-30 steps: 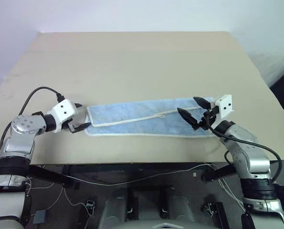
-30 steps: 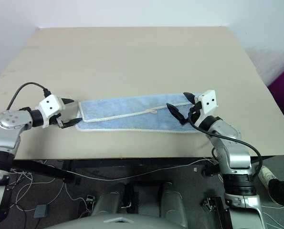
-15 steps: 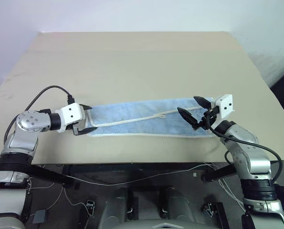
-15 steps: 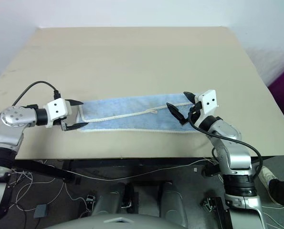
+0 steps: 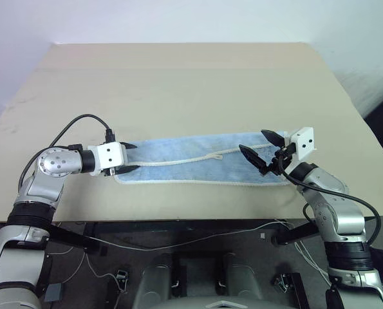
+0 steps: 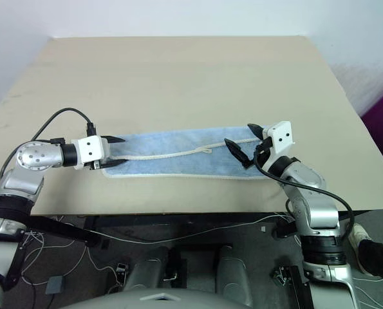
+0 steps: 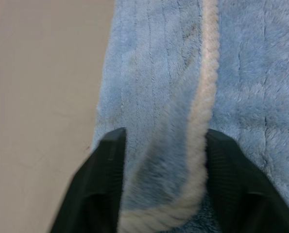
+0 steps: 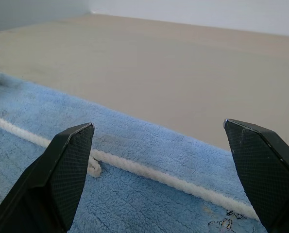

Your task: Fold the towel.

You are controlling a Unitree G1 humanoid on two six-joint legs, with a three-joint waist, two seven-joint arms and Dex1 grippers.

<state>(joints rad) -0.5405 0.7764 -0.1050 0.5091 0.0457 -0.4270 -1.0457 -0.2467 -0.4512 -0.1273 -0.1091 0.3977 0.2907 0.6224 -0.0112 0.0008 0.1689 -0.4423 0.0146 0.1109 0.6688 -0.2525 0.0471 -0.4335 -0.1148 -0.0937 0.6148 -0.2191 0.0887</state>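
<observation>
Left fingers (image 7: 105,189) pinching towel (image 5: 197,161) end fold, arm low; right fingers (image 8: 66,174) spread wide above other end.

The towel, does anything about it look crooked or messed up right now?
Mostly tidy: the towel lies flat on the table, already folded lengthwise. The top layer's white edge runs slightly askew, and a fold bunches between the left end effector's fingers.

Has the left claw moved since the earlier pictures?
Yes. The left claw has moved toward the robot's right along the table: earlier it stood just off the towel's left end, and now its fingers straddle that end's raised white edging.
</observation>
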